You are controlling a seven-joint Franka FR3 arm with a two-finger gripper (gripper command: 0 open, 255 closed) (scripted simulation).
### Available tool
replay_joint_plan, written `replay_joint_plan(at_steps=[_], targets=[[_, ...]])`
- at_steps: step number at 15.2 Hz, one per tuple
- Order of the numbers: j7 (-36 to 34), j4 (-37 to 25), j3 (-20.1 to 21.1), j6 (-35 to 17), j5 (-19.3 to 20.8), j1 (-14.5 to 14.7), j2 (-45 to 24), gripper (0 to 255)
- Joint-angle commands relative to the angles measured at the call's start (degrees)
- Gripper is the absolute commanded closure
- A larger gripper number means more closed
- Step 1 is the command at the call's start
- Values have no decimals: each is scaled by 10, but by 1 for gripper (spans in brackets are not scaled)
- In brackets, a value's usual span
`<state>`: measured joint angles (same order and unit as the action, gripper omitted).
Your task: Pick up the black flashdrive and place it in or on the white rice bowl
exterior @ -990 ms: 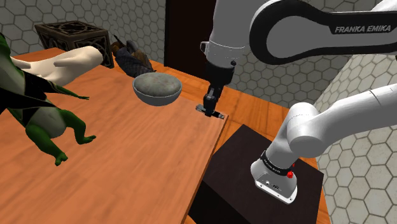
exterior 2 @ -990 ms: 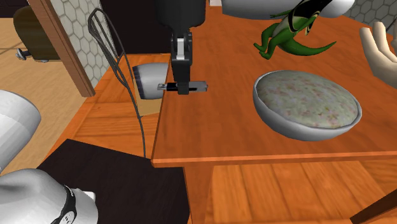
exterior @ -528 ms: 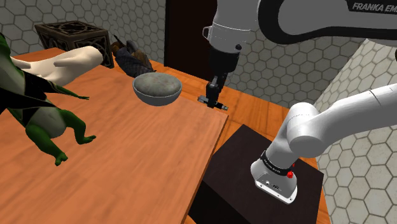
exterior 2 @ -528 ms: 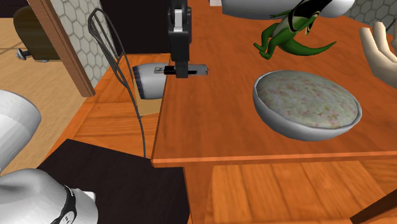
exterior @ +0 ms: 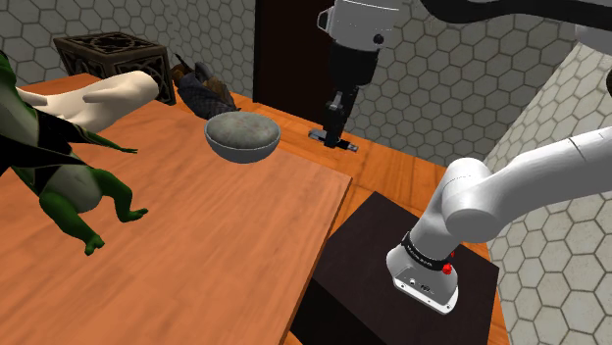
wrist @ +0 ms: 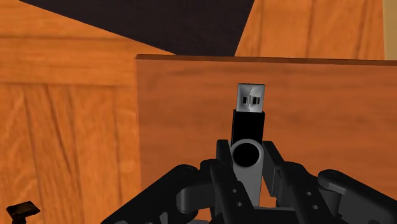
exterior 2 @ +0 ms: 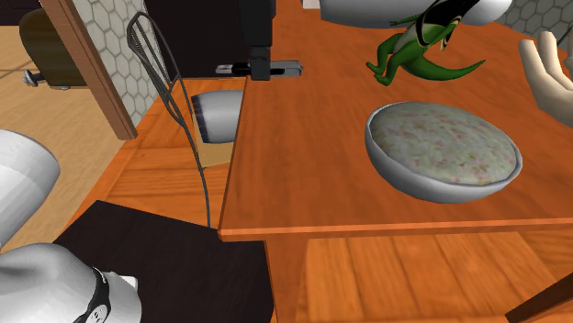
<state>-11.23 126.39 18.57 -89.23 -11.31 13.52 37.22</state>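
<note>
- Now airborne: the flash drive [exterior: 331, 139] has risen off the table [exterior: 226, 225] edge and hangs clear above it.
- Gripper [wrist: 247, 156] fingers are clenched on its body, plug end sticking out.
- Pick looks done; what's left is the carry to the grey bowl [exterior: 235, 152], near on the shoulder view's left.

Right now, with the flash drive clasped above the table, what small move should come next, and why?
Probably carry the flash drive sideways toward the grey bowl, to the shoulder view's left, without dropping lower. The claw is shut on the drive, which hangs clear of the table, and the bowl sits beside it, not beneath it.
</note>
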Motion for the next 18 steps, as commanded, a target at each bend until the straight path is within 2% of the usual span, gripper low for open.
replay_joint_plan(at_steps=[1,3,9,18], targets=[[-2,-17,-1,13,2,-1,-4,255],[-2,-28,-2,22,3,-2,-6,255],[7,-123,3,-8,37,-30,-135,255],[2,-324,13,-5,101,-52,-342,255]])
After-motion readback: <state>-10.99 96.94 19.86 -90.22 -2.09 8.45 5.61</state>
